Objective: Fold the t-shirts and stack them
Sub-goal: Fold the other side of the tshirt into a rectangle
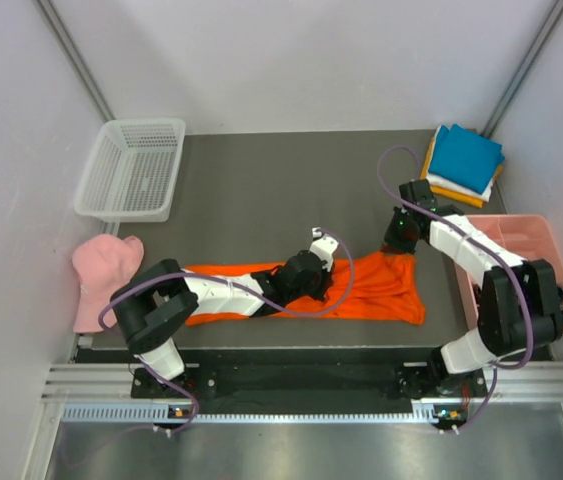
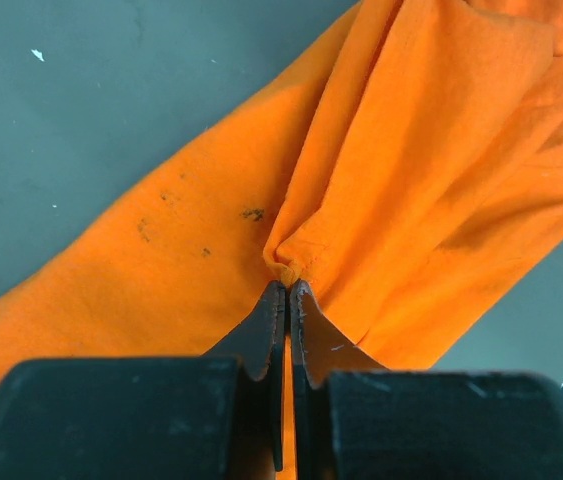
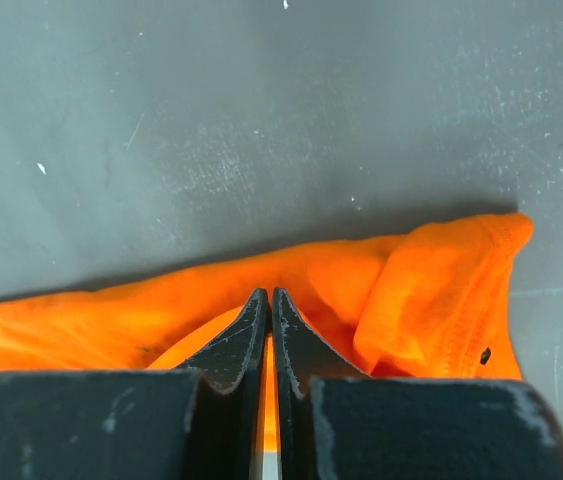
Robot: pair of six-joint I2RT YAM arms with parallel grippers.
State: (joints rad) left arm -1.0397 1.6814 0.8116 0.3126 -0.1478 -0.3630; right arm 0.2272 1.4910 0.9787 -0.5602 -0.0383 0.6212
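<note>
Now we see the orange shirt (image 1: 376, 290) lying as a long, rumpled band across the lower middle of the top view, on the dark table (image 1: 261, 190). Both arms are down on it.

The left gripper (image 2: 288, 287) has its jaws pressed together on a small peak of orange cloth near the middle of the band. In its wrist view, folds fan out from that pinch toward the upper right of the frame. A few dark specks mark the flatter cloth to the left.

The right gripper (image 3: 269, 296) sits at the band's upper right edge. Its jaws are likewise clamped, and we see orange fabric in the slit between them. A hemmed corner of the shirt bunches up at the right of that wrist view.

In the upper right corner of the top view we find three folded ones piled up: a teal shirt (image 1: 466, 155) on top, a white shirt (image 1: 449, 185) beneath it and a yellow shirt (image 1: 469, 199) at the bottom. A pink bin (image 1: 521, 235) stands at the right edge, below the pile. A white basket (image 1: 131, 170) sits at the upper left, and a pink cap (image 1: 101, 270) lies below it at the left edge.
</note>
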